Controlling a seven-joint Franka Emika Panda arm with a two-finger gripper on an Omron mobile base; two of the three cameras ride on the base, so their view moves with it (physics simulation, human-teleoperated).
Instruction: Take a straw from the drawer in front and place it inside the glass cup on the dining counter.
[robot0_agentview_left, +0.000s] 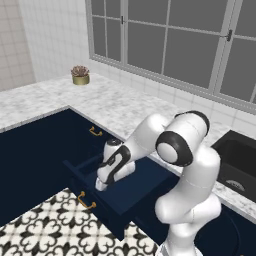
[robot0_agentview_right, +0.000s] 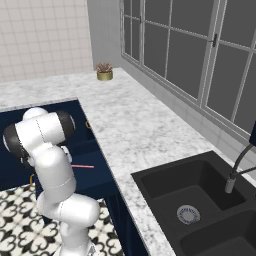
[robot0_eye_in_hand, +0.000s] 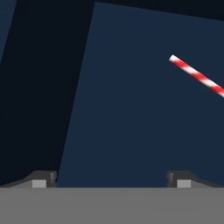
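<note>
step: pulling the drawer further open | my claw (robot0_eye_in_hand: 111, 180) spread wide, empty, low inside the pulled-out drawer (robot0_agentview_left: 145, 187) | straw flat on drawer floor at 2 o'clock in hand view | next: keep drawing the drawer out

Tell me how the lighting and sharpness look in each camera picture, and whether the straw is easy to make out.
Left base view: even, soft light, slightly blurry, the open drawer interior very dark. Right base view: flat bright light on the marble worktop, the straw a thin faint pink line. Hand view: dim and dark blue, yet the straw's red-white stripes stand out sharply, cut off at the right edge; the pincer tips sit low, wide apart.
</note>
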